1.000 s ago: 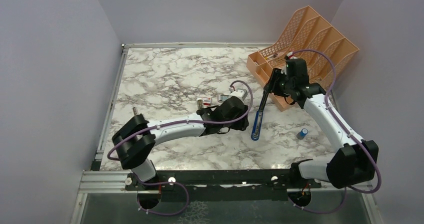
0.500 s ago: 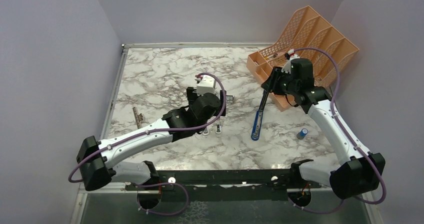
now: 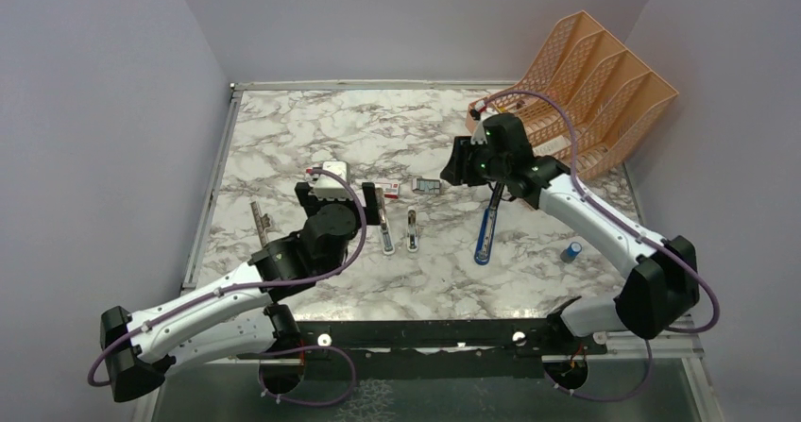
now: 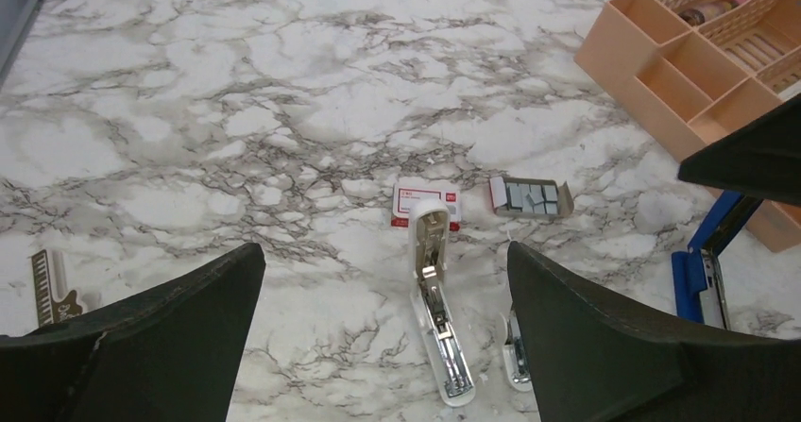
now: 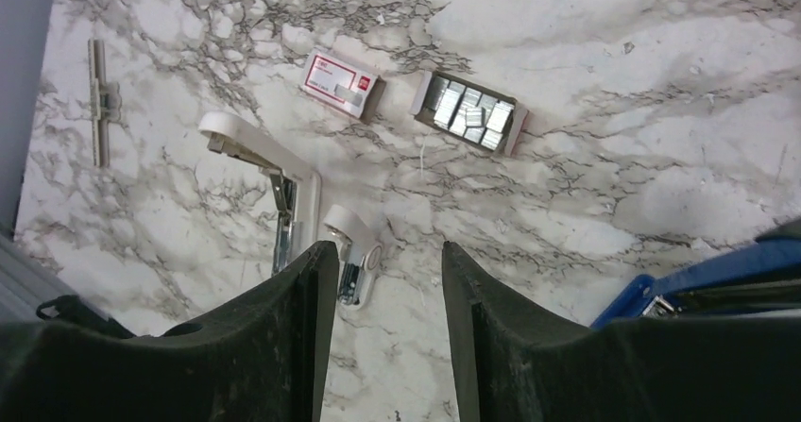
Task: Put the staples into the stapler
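While the staples (image 5: 468, 112) are lying as several loose grey blocks in a small open tray (image 5: 518, 131) on the desk (image 5: 614, 54), you are facing what reads as the pick-up step. The stapler (image 4: 442, 318) is lying hinged open with its silver channel facing up. Its far end is sitting just beside the red-and-white box (image 4: 425, 203), and the tray is lying just beyond that box, apart from the stapler. A tiny white stub (image 5: 357, 252) is resting beside the stapler.

The right jaws are hanging above this group, partly parted and grasping nothing. The left jaws are standing spread wide, released and empty, nearer the front edge.

To do the step well, you are aiming the right jaws at one block only, squaring them across its narrow sides. You are closing gently, since a joined strip is likely to snap or splay. You are lifting straight up so the light tray is not riding along. You are also keeping the wrist clear of the blue-and-black tool (image 3: 485, 231) lying near that arm.
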You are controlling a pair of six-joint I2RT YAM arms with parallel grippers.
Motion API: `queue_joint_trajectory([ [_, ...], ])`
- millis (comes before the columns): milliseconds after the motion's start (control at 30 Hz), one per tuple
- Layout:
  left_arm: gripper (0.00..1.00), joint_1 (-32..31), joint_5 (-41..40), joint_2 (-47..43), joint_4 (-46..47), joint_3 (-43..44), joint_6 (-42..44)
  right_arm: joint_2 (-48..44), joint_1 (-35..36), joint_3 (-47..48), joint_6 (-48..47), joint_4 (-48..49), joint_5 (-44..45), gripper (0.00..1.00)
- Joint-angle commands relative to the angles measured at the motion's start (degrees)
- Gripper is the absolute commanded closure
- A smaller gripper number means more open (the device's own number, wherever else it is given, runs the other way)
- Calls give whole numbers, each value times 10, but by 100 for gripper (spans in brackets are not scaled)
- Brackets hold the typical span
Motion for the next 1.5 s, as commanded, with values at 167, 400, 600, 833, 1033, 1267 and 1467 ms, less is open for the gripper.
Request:
queue_joint_trajectory([
  [167,1,2,-59,-50,8,45,93,168,49,128,17,36,152,53],
  [400,1,2,-93,-52,27,42,135,326,49,257,43,-16,272,61],
  [600,1,3,-79,-49,45,23,130,414,49,335,50,-47,262,62],
  [833,1,4,-77,-23,30,29,109,460,49,357,29,-76,214,56],
  [1033,1,4,-73,-19,16,31,91,493,49,381,16,-105,208,55],
  [1267,1,4,-77,-10,-8,37,74,540,50,432,17,-157,202,60],
  [1467,1,4,-77,-1,-20,40,61,530,58,405,-15,-154,177,56],
])
